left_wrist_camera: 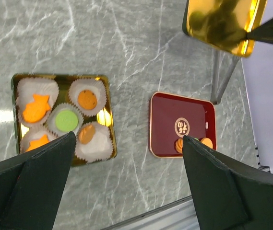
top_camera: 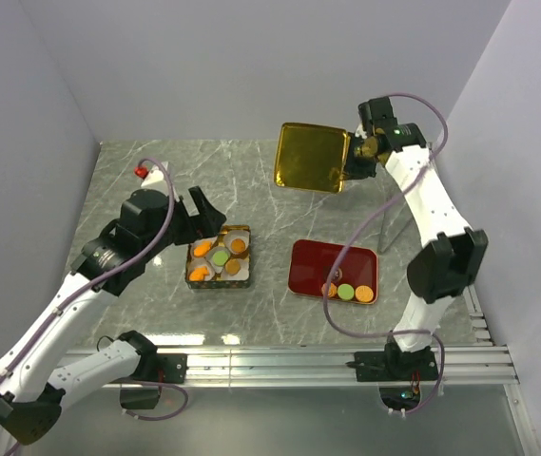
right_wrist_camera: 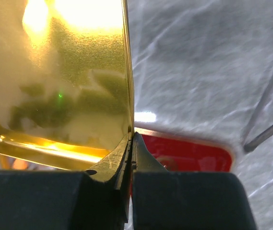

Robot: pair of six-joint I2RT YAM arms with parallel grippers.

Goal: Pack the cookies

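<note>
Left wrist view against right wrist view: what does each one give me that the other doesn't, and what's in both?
Only the left wrist view: the gold tin with cookies sitting in white paper cups, and the left gripper with its jaws wide open and empty. Only the right wrist view: the right gripper close up, jaws pinched shut on the rim of the gold lid. Both: that lid, the red tray and the marbled table.
</note>
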